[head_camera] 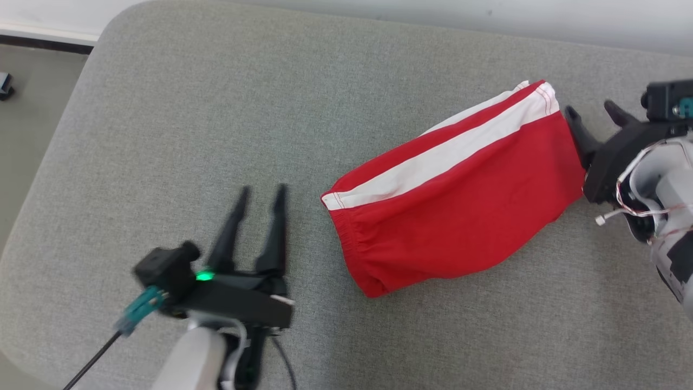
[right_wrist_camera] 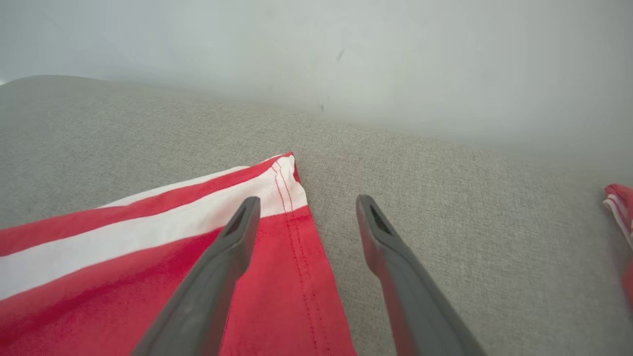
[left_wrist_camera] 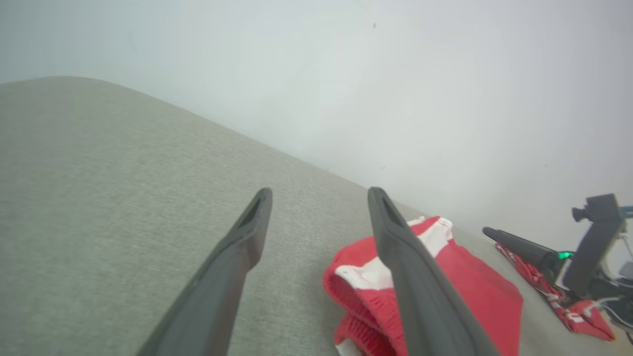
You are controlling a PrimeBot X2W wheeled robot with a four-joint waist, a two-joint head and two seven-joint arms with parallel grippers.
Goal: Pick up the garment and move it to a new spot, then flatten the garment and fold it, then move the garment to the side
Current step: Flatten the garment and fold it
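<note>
The garment (head_camera: 460,200), red shorts with a white side stripe, is lying folded into 1 compact oblong on the grey fabric-covered worktop (head_camera: 216,108). In the head view it is sitting right of centre and slanting from the lower middle up toward the upper right. Its gathered waistband is pointing to the lower left and its stitched hem to the upper right.

The left pincer (head_camera: 264,188) is showing in the lower left of the head view. It is sitting near the waistband end but apart from it, with a green light (head_camera: 204,275) glowing on its body. Its 2 dark fingers are standing spread with nothing between them. In the left wrist view this pincer (left_wrist_camera: 320,192) is pointing over bare grey fabric, and the garment (left_wrist_camera: 474,291) is lying behind its right finger.

The right pincer (head_camera: 589,106) is reaching in from the right edge of the head view, just beside the hem. Its fingers are also spread and gripping nothing. In the right wrist view the pincer (right_wrist_camera: 307,199) is straddling the hem corner: 1 finger is showing over the red cloth (right_wrist_camera: 99,267) and the other over bare worktop. Whether either finger is touching the fabric cannot be told.
</note>
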